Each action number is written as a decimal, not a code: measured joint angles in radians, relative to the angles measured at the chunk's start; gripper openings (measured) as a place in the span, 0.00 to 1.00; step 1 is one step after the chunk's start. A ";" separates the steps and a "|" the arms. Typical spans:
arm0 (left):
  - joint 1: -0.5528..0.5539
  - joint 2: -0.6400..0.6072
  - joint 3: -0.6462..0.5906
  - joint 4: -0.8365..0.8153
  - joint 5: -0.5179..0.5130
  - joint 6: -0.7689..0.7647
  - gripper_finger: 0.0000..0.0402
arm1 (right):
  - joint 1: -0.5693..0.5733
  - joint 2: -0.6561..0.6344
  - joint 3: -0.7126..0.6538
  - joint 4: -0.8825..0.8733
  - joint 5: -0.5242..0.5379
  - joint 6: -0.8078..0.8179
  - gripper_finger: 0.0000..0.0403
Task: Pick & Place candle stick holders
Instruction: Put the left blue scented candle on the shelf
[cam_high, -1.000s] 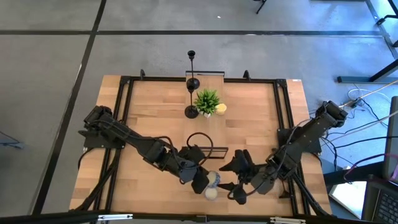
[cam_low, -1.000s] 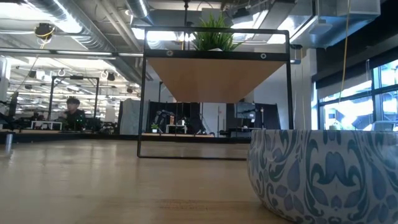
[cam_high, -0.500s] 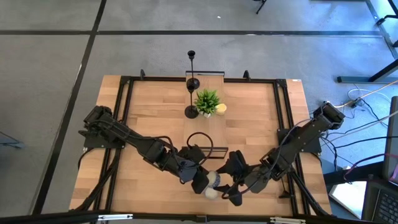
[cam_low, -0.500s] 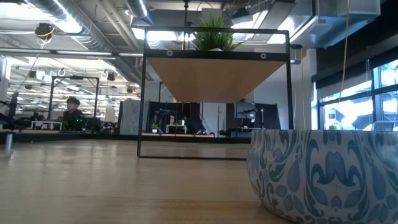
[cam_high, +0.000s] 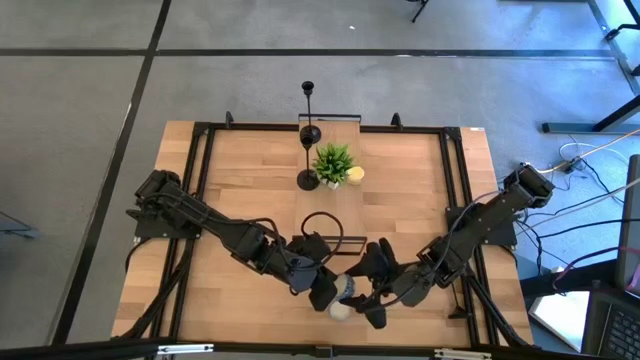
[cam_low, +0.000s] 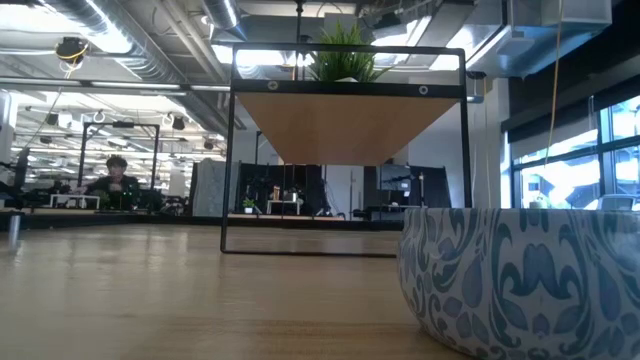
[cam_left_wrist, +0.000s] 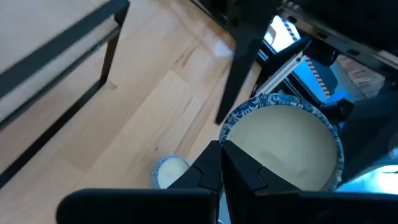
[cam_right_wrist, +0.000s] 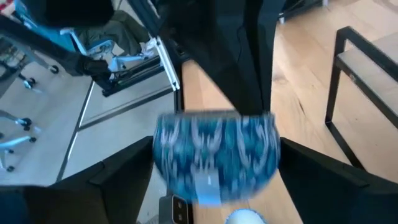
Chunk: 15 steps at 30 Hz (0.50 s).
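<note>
Right hand (cam_high: 362, 298) wide open astride blue-patterned bowl (cam_right_wrist: 214, 151); left hand (cam_left_wrist: 219, 165) shut on its rim, holding it up. Candle stick holders (cam_high: 308, 135) upright, well beyond both hands.

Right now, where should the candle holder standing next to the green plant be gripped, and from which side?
Probably by the thin upright rod of the candle holder, above its round flat base, pinched level from the left arm's side. The plant and yellow candle crowd its other side, and the rod is the only narrow part.
</note>
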<state>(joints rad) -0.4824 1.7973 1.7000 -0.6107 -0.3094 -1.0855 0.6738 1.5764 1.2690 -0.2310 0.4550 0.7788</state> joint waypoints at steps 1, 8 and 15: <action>0.001 0.000 0.000 0.000 -0.002 0.000 0.00 | -0.003 0.000 0.000 -0.001 -0.003 0.012 0.85; 0.001 0.000 0.000 0.014 -0.005 0.008 0.00 | -0.010 0.000 0.000 -0.008 -0.017 0.020 0.90; 0.001 0.000 0.000 0.010 0.001 0.008 0.00 | -0.006 0.000 0.000 -0.012 -0.022 0.012 0.90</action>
<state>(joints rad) -0.4816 1.7977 1.7000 -0.6004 -0.3082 -1.0779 0.6674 1.5764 1.2690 -0.2431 0.4329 0.7911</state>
